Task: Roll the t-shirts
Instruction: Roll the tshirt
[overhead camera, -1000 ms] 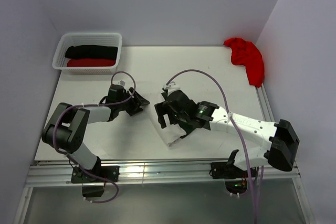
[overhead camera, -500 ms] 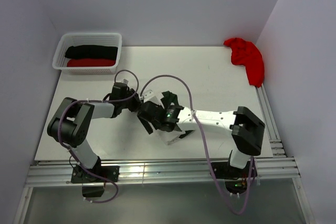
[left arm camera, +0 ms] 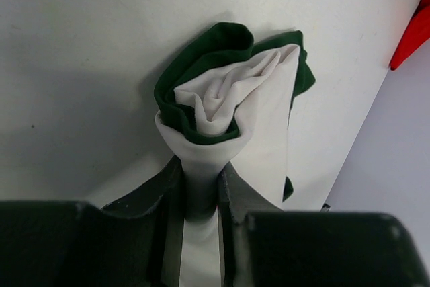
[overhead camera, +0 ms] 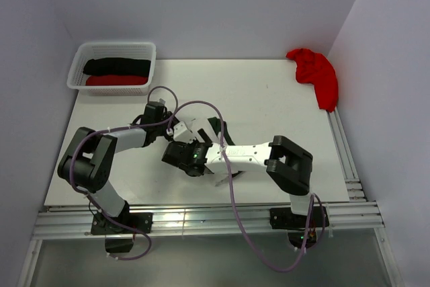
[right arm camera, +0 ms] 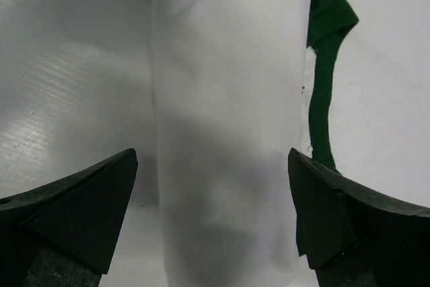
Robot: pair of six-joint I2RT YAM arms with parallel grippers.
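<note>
My left gripper [left arm camera: 200, 189] pinches one end of the rolled white tee [left arm camera: 225, 99] on the table [overhead camera: 269, 92]; my right gripper [right arm camera: 215, 213] straddles it, jaws wide, gripping nothing. Farther back, a black roll [overhead camera: 117, 66] and a red roll [overhead camera: 115, 80] lie in the basket [overhead camera: 78, 55], and one red tee [overhead camera: 316, 75] lies crumpled, yet to roll.

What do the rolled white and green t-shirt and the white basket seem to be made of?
The white and green t-shirt: soft matte cloth, probably cotton; it bends and creases in loose layers. The basket: probably stiff white plastic; its walls look like an open lattice.
</note>
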